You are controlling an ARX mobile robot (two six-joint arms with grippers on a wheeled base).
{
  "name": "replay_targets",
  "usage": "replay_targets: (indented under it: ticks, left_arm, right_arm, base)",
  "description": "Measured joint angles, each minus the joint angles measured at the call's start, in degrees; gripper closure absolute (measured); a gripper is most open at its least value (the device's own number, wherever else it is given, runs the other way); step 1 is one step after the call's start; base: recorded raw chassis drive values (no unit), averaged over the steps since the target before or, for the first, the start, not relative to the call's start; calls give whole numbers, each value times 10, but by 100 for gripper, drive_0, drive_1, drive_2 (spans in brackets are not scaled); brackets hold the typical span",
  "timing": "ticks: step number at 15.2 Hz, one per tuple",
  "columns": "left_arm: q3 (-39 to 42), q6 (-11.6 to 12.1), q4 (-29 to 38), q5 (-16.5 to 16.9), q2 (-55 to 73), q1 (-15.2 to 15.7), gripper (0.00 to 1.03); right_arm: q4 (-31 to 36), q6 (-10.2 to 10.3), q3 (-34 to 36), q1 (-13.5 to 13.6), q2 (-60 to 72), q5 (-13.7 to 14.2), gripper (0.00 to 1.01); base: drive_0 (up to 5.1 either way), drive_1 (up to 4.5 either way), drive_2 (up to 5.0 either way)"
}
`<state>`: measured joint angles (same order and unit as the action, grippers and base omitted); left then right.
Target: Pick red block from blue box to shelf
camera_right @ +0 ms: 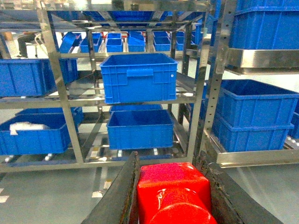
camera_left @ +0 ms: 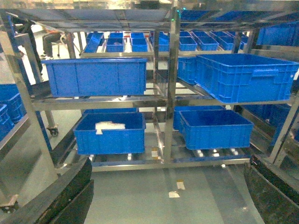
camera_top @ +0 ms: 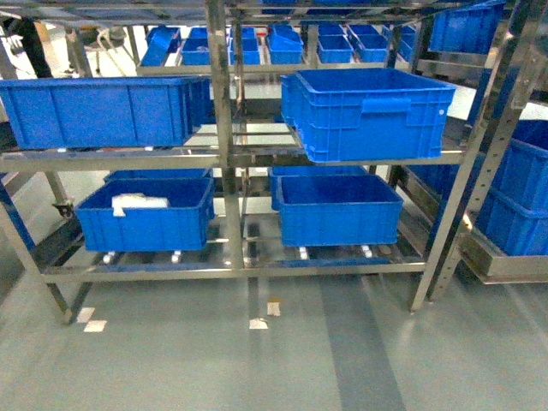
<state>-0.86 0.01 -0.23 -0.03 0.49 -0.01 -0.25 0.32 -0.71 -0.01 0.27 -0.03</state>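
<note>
In the right wrist view the glossy red block (camera_right: 173, 191) fills the bottom centre, stud toward the camera. My right gripper (camera_right: 168, 161) is shut on it, a dark finger pressing each side. The steel shelf (camera_right: 56, 84) stands ahead of it across a strip of grey floor. My left gripper (camera_left: 170, 163) is open and holds nothing; its dark fingers (camera_left: 70, 191) show at the bottom corners, facing the same shelf (camera_left: 172, 93). The head view shows the shelf (camera_top: 224, 128) but neither gripper. Blue boxes are in view on the shelf.
Bright blue ribbed crates (camera_top: 368, 111) sit on the shelf's middle and bottom tiers; the lower left one (camera_top: 145, 214) holds something white. A second rack with stacked crates (camera_right: 254, 116) stands at the right. Tape marks (camera_top: 259, 324) dot the grey floor. A person (camera_left: 51, 39) sits far back.
</note>
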Motion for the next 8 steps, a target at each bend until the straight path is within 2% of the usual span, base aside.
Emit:
replay_targets:
  ticks: [8]
  left_arm:
    - [0,0,1,0,0,0,5]
  right_arm:
    - [-1,0,0,0,0,0,73]
  base:
    - [5,403,-394]
